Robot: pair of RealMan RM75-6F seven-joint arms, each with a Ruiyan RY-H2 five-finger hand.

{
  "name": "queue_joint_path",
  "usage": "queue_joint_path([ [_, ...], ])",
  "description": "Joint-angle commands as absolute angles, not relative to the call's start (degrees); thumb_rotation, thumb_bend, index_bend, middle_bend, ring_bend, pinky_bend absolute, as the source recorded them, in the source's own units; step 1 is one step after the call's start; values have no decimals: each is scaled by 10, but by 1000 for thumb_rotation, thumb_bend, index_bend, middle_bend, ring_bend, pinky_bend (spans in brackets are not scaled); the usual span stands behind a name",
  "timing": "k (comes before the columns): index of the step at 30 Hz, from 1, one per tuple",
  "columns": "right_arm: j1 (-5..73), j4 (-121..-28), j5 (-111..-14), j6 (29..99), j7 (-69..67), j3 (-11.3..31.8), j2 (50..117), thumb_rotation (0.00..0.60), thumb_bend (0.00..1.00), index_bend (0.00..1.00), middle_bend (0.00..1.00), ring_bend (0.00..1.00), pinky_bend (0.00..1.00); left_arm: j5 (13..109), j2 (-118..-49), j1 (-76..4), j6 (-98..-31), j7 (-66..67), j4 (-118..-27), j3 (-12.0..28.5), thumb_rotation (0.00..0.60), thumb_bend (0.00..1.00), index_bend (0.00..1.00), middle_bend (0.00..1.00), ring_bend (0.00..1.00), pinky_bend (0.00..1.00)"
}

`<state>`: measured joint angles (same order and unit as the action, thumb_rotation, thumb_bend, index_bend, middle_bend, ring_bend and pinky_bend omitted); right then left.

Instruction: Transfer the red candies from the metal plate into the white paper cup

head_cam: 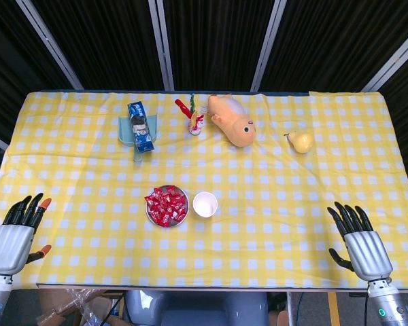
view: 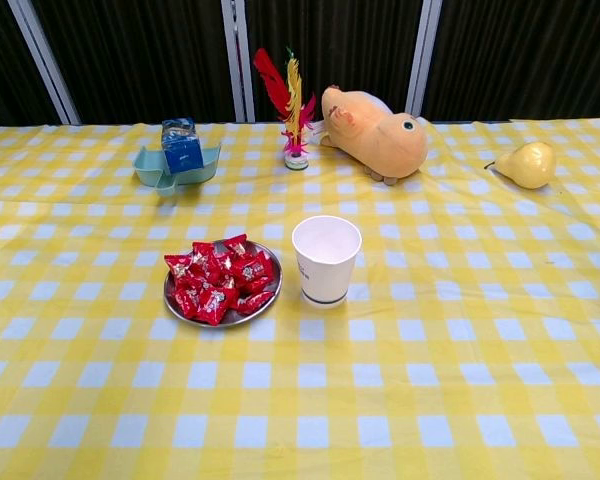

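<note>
Candies, red-wrapped, heaped on metal plate; white paper cup upright just beside. Left hand and right hand hold nothing, fingers spread.

The candies are heaped on the metal plate, just left of the paper cup. Behind them, along the counter, a tray, shuttlecock, plush toy and pear are ranged left to right.

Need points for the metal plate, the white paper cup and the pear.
metal plate (view: 223,322): chest view, bare front rim below the red candies.
white paper cup (view: 327,265): chest view, middle of the outer wall.
pear (view: 528,164): chest view, middle of its yellow body.
</note>
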<state>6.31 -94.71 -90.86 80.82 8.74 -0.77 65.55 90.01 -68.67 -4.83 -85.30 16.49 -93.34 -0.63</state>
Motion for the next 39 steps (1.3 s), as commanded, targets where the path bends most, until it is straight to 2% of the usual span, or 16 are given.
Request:
queue_joint_path([
  [1,63,-947,-909,808,89,-8,656,600,341,0,0,0,1,900,-687,-49,-851,165,-933,-6,600,108,0,0,0,102],
  [21,60,-950,-902,809,87,-6,655,600,342,0,0,0,1,908,-681,-57,-839,169,-950,-10,600,108,0,0,0,102],
  [24,61,-949,-905,809,88,-8,655,600,341,0,0,0,1,907,-680,-66,-828,185,-962,-5,600,112,0,0,13,154],
  [26,61,-951,-902,807,85,-8,654,600,341,0,0,0,1,901,-678,-81,-812,204,-980,6,600,134,0,23,84,268],
  [29,61,-953,-898,806,78,-6,653,600,341,0,0,0,1,879,-680,-108,-781,233,-1014,29,600,231,20,169,371,524],
  [31,62,-954,-897,803,76,-6,652,600,342,0,0,0,1,863,-685,-129,-757,249,-1035,45,600,303,98,306,577,710],
  [34,64,-956,-895,799,75,-6,652,600,341,0,0,0,1,808,-700,-178,-695,284,-1079,81,600,345,174,391,727,865],
  [37,64,-959,-888,797,68,-3,651,600,341,0,0,0,1,744,-722,-228,-643,339,-1100,110,600,347,175,353,818,934],
  [39,64,-960,-883,795,63,-1,649,600,341,0,0,0,1,691,-736,-263,-608,387,-1106,123,600,346,174,330,832,942],
])
